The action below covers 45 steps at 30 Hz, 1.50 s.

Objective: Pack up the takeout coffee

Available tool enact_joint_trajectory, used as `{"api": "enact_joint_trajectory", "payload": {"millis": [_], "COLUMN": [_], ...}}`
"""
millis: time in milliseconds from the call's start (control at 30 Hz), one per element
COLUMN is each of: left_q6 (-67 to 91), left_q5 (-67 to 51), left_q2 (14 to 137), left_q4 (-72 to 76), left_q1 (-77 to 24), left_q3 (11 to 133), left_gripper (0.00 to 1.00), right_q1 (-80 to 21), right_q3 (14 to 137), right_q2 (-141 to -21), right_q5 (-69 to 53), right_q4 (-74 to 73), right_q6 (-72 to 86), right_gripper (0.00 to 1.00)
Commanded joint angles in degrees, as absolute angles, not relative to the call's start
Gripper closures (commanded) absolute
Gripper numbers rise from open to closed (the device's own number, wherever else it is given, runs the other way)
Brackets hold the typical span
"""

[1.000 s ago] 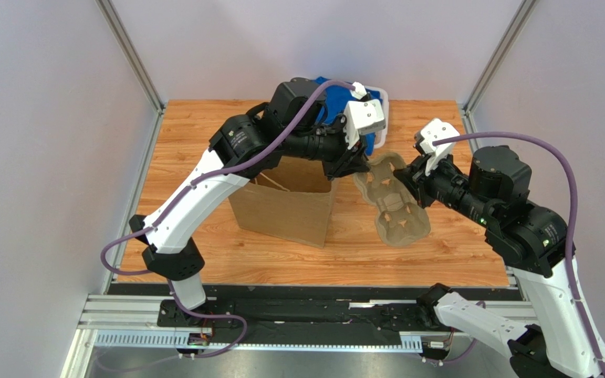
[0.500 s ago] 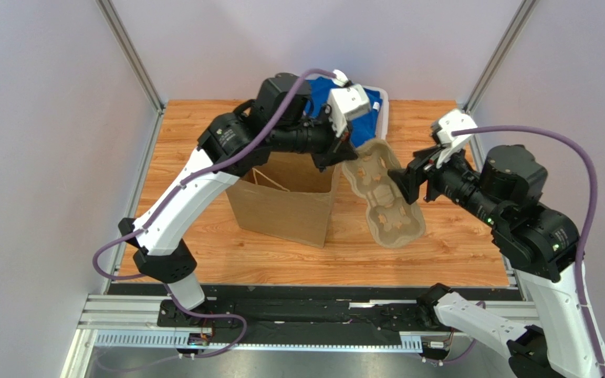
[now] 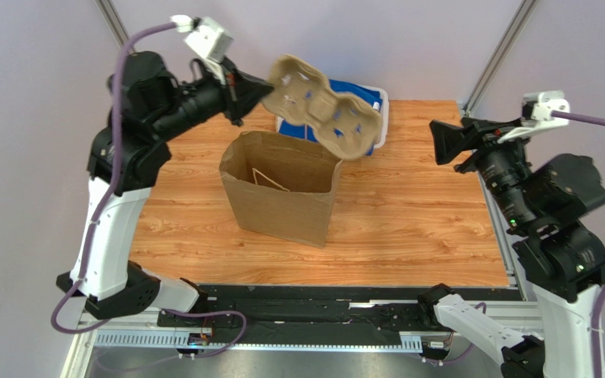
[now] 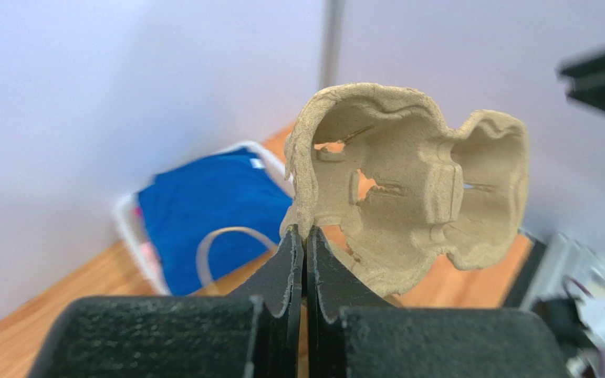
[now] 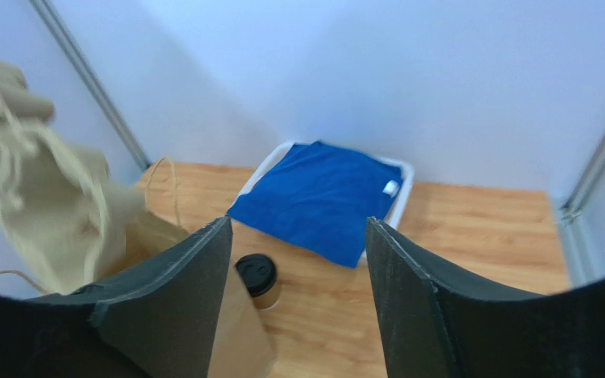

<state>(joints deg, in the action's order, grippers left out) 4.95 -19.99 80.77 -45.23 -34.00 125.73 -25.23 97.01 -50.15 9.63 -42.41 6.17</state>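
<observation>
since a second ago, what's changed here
The left gripper shut on the pulp cup carrier, took it over from the right one and raised it from beside the paper bag to high above it. The right gripper pulled back rightward, open. The paper bag and blue cloth stayed put.

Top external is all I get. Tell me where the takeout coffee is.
Observer: The right wrist view shows the takeout coffee upright on the table, black lid on, between the paper bag and the blue cloth.
Operator: Check how the left hand grips the carrier.
Observer: The left wrist view shows it shut on only the carrier's thin rim, and the pockets facing the camera are empty.
</observation>
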Motion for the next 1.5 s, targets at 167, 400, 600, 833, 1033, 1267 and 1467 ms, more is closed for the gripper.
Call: {"api": "enact_joint_trajectory", "payload": {"millis": [167,400,600,833,1033,1267,1467], "left_q6": [8.4,8.6,9.1,9.5,9.9,9.8,10.3], "left_q5": [-14.6,-13.7,-13.4,-13.7,-14.0,-15.3,-18.2], "left_q2": [72.3,66.3,62.8,59.9,59.4,59.1,59.4], "left_q4": [-40.3,-40.9,-40.5,-40.1,-40.2,-39.9,-39.6], "left_q1": [-19.9,-15.5,-13.2,-12.0,-11.5,-11.6,-11.5], "left_q3": [123.5,117.4,113.4,110.0,109.0,107.8,107.2], "left_gripper": [1.00,1.00,1.00,1.00,1.00,1.00,1.00], "right_q1": [-25.6,-36.3,-41.7,-42.2,-43.2,-42.8,-39.6], "right_q3": [87.5,84.6,83.0,82.1,81.4,83.6,88.4], "right_q2": [-58.3,-63.1,-64.5,-67.7,-69.9,-68.3,-65.0], "right_q5": [-5.4,-5.0,-1.0,-0.8,-1.4,-2.1,-6.4], "right_q4": [-38.9,-39.8,-42.6,-43.6,-41.8,-50.6,-57.7], "right_q6": [26.5,30.1,29.4,30.3,32.2,24.5,11.3], "right_gripper": [0.38,0.36,0.36,0.37,0.48,1.00,1.00]}}
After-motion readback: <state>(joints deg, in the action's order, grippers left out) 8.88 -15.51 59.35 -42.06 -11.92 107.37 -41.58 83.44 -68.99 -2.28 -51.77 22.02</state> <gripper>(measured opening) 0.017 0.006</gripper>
